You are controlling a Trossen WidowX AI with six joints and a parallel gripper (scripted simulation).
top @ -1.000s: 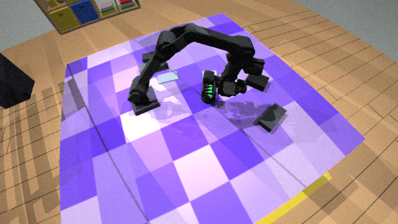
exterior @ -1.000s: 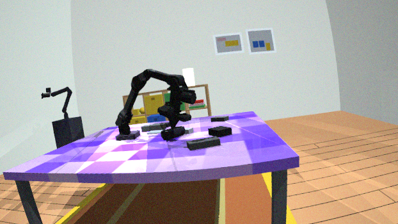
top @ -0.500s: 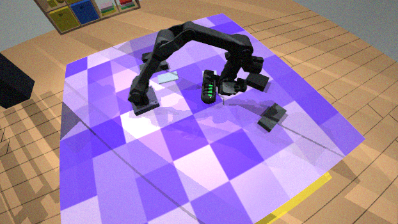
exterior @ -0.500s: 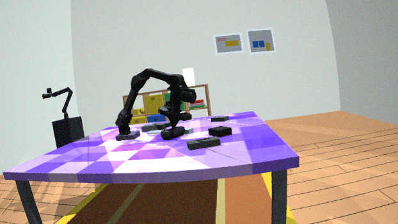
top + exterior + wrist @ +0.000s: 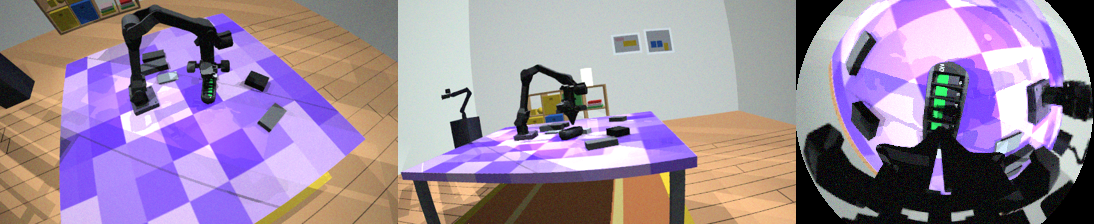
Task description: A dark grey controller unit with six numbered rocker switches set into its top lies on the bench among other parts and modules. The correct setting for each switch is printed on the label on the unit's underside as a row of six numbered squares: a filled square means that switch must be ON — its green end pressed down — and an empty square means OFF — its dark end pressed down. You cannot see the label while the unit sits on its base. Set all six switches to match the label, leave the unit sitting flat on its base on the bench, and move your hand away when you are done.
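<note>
The dark grey controller unit [image 5: 208, 98] [image 5: 571, 133] [image 5: 955, 66] sits on its base on the bench, its switches facing up. In the wrist view the far end and several switches show, with green on their left halves, the side of the ON marking; the exact tilt of each rocker is hard to tell. My gripper [image 5: 573, 123] [image 5: 940, 128] is shut and empty, pointing down at the unit's near end. Its fingers hide the nearest switches in the wrist view; contact cannot be told. The label underneath is hidden.
A black box [image 5: 256, 80] [image 5: 618, 131] [image 5: 865, 121] and a grey slab [image 5: 272, 117] [image 5: 601, 144] [image 5: 860, 54] lie to one side of the unit. A pale plate [image 5: 167, 77] [image 5: 1008, 143] and two dark modules [image 5: 153, 56] [image 5: 155, 66] lie on the arm base's side.
</note>
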